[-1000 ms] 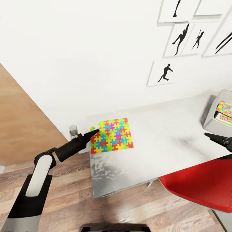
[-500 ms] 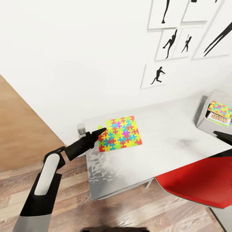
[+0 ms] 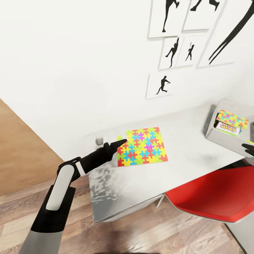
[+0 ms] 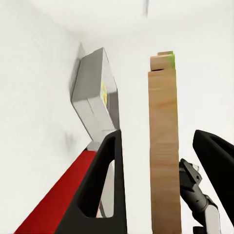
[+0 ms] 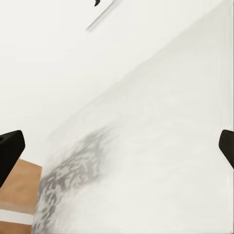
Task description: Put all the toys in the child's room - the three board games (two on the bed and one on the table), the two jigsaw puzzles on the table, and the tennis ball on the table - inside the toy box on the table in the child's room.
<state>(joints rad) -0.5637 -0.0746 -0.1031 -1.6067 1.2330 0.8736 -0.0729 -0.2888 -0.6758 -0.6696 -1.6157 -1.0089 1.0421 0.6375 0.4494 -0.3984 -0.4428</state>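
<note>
White-walled room, marbled table [image 3: 183, 158]: 1 jigsaw puzzle [image 3: 143, 146] held above its left end; toy box [image 3: 225, 132] far right holds 1 puzzle and 1 game box. Left gripper [image 3: 120, 143] at puzzle's left edge, fingers [image 4: 109, 190] spread around it, holding it. Right gripper [image 3: 248, 148] near the box, wide open, empty.

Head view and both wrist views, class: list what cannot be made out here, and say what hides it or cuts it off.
- Toy box, head view: its far end is cut off by the picture's edge; only a jigsaw puzzle and a Skip-Bo box show inside.
- Right gripper, head view: cut off by the edge.
- Small green thing, head view: the left gripper and the held jigsaw puzzle partly hide it; too small to identify.
</note>
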